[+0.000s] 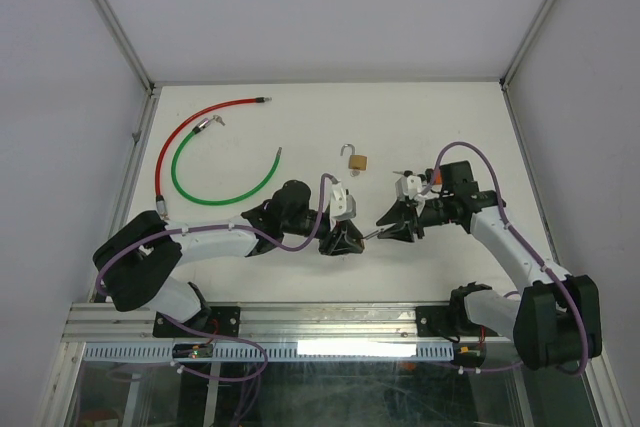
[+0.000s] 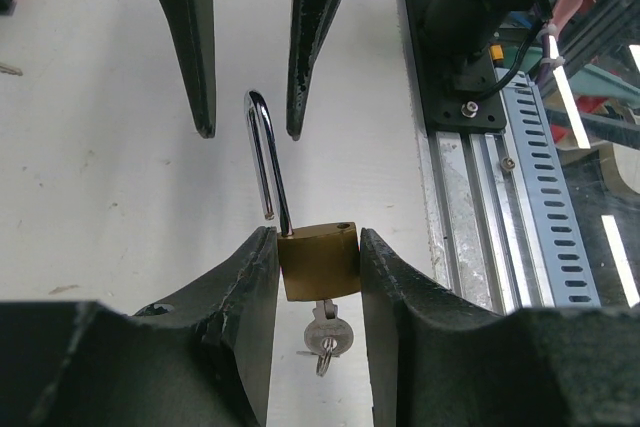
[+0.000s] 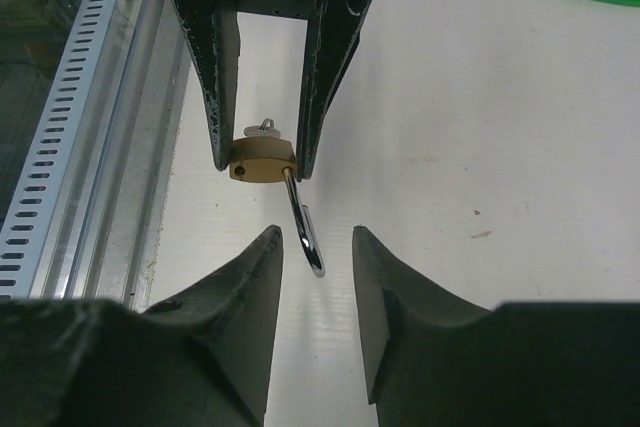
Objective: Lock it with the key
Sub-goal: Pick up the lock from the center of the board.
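1. Two arms meet at the near middle of the white tabletop, nose to nose.
2. Left gripper is clamped on the brass padlock, one finger pressed against each side of the body.
3. Hanging out of the padlock's underside is the key, seated in the keyway with a small ring through its head.
4. Up top, the chrome shackle stands open: one leg is in the body, while the free end is out and clear of the brass.
5. Right gripper faces it with fingers spread, and the shackle's bend sits between them without touching either one.
6. No writing can be made out: the brass face shows one small hole, and any stamping is too small to read.
7. Farther back, a second brass padlock lies alone on the tabletop, its shackle open too.
8. Over at the far left, a red cable arcs around a green cable, both well apart from the grippers.
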{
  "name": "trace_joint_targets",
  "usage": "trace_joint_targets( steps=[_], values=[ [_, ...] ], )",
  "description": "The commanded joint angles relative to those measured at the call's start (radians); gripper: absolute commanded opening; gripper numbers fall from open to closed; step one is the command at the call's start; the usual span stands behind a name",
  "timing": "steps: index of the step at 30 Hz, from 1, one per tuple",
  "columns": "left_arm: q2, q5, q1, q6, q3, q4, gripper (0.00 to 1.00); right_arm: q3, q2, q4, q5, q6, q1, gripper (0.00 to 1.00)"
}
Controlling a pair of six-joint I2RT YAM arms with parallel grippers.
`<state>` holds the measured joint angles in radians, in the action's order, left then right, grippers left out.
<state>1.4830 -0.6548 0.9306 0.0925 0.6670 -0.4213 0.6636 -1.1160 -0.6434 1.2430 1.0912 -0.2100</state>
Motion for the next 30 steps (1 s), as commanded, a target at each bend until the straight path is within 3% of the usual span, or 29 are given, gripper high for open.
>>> trace_joint_targets(
  steps=[1, 8, 11, 22, 30],
  values=[
    [-0.019, -0.042, 0.011, 0.001, 0.025, -0.102, 0.0, 0.02, 0.002, 0.001, 0.019, 0.035, -0.011, 0.34],
    [-0.027, -0.033, 0.011, -0.013, 0.01, -0.126, 0.0, 0.025, 0.003, -0.017, 0.028, 0.057, -0.023, 0.11],
    [-0.03, -0.014, 0.011, -0.028, 0.005, -0.137, 0.05, 0.035, 0.005, -0.042, 0.029, 0.084, -0.025, 0.01],
    [-0.034, 0.172, 0.006, -0.121, -0.013, -0.144, 0.49, 0.096, 0.031, -0.091, 0.006, 0.007, -0.023, 0.0],
    [-0.104, 0.243, -0.031, -0.25, -0.076, -0.267, 0.7, 0.116, 0.037, -0.119, -0.011, -0.005, -0.022, 0.0]
  ],
)
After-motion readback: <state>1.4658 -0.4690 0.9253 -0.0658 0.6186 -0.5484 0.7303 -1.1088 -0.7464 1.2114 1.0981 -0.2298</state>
